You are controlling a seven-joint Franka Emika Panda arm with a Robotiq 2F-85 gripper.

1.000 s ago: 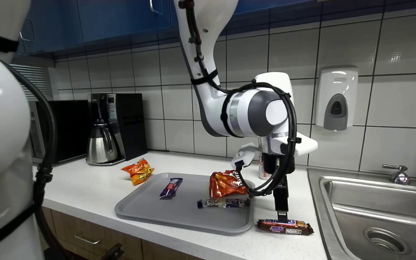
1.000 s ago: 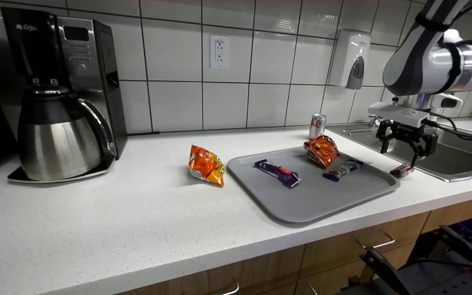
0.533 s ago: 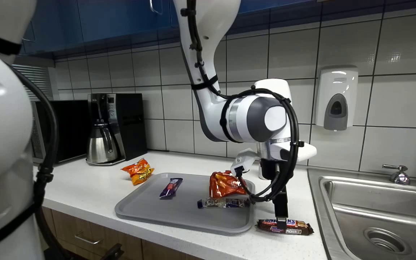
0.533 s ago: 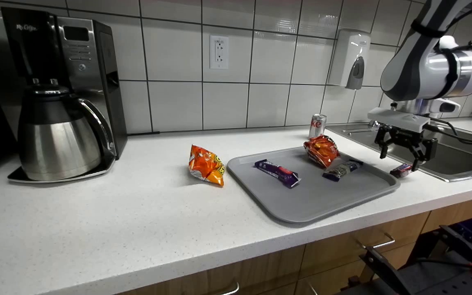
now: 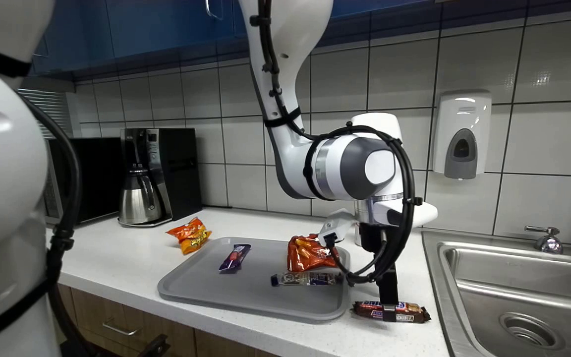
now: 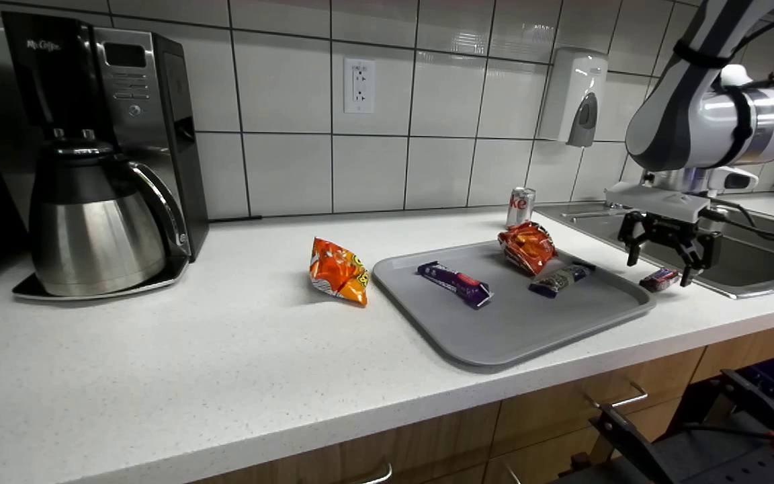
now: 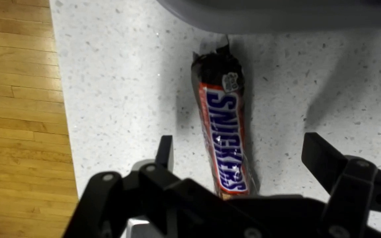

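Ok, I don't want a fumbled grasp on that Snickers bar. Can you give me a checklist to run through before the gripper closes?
1. Gripper open: ok, its fingers stand apart.
2. Snickers bar between the fingers: ok, one on each side in the wrist view.
3. Bar lying steady: ok, it rests lengthwise on the white countertop.
4. Bar apart from the gray tray: cannot tell, its wrapper end comes right up to the rim.
5. Fingers clear of the countertop: ok, they are still a little above it.
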